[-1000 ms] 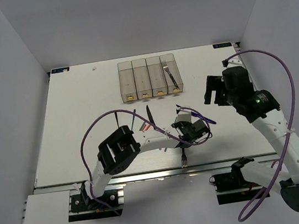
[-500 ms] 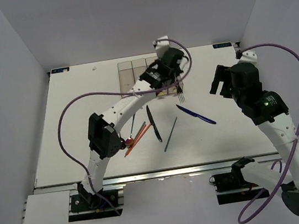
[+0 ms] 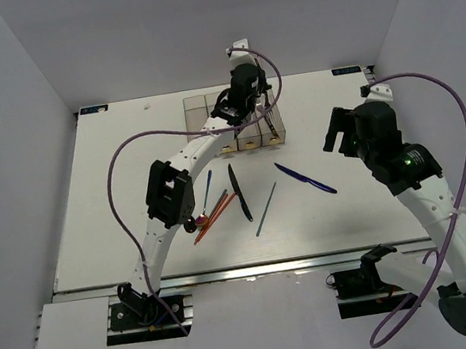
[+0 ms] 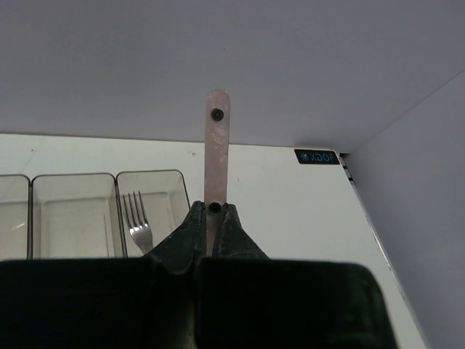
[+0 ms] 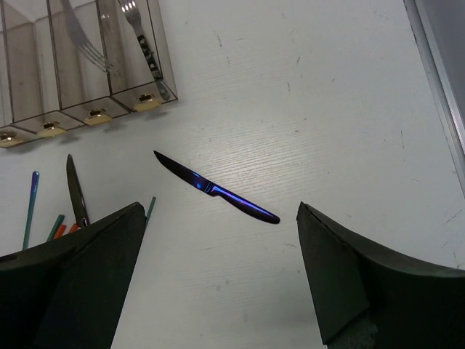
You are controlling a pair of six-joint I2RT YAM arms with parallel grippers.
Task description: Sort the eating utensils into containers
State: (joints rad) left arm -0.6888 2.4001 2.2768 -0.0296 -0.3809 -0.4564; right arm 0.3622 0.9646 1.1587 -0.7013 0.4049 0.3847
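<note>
At the far bins (image 4: pixel 73 176), a pink utensil (image 4: pixel 217 145) was clamped by left gripper (image 4: pixel 211 211), right gripper (image 5: pixel 219 211) held wide, empty; dropped askew, a rim could be struck.

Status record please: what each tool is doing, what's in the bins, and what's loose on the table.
left tool: shut on a pinkish handle, raised above the containers
right tool: open, holding nothing, above the blue knife
in bins: one fork visible, rightmost bin
loose on table: blue knife, black knife, grey chopstick, blue-handled spoon, orange-red chopsticks
</note>
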